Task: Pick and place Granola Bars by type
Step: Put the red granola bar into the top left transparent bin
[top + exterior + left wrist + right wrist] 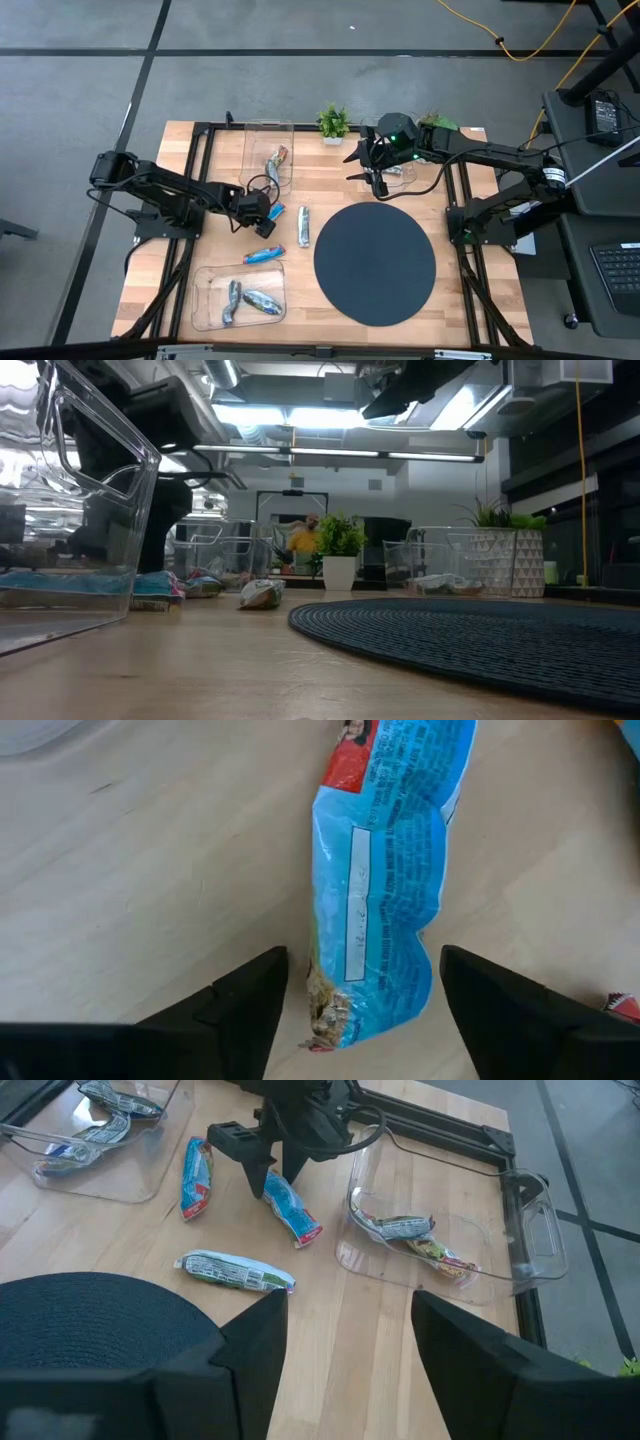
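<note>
Two fingers of my left gripper [365, 1010] stand spread, straddling one end of a blue granola bar [390, 880] that lies flat on the table [470, 290]; contact with the wrapper is not apparent. A second blue bar [264, 255] lies near the front clear tray [205, 300], which holds what look like two bars. A silver-white bar [303, 226] lies beside the dark round mat [375, 262]. My right gripper [378, 180] hangs parted and empty over the far edge
</note>
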You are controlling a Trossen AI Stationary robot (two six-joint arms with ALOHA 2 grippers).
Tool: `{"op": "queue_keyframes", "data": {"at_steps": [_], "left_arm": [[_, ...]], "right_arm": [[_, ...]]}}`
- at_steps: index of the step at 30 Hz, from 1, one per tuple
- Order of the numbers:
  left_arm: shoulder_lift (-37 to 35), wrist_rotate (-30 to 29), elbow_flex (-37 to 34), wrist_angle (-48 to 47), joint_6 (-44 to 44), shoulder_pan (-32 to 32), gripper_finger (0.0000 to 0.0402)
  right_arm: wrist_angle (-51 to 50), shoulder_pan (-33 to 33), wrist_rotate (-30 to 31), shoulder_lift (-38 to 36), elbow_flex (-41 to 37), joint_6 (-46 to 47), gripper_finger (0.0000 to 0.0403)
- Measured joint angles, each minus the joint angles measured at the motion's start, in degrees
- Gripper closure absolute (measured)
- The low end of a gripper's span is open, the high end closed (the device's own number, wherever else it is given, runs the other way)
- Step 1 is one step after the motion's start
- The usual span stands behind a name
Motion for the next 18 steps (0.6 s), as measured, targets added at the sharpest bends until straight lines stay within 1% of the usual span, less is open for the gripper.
{"op": "queue_keyframes", "data": {"at_steps": [4,11,14,16,18], "left_arm": [[0.0,0.0,-0.1,-0.3,0.0,0.0,0.0179],[0.0,0.2,-0.2,-0.4,-0.8,-0.2,0.0261],[-0.6,0.6,0.8,-1.5,-0.9,-0.2,0.0296],[-1.2,3.6,1.9,-2.4,-0.3,-0.3,0.0320],[-2.0,6.3,3.6,-1.6,2.2,-0.4,0.0344]], "right_arm": [[0.0,0.0,0.0,0.0,0.0,0.0,0.0186],[0.0,0.0,0.0,0.0,0.0,0.0,0.0186],[0.0,0.0,0.0,0.0,0.0,0.0,0.0186],[0.0,0.0,0.0,0.0,0.0,0.0,0.0186],[0.0,0.0,0.0,0.0,0.0,0.0,0.0186]]}}
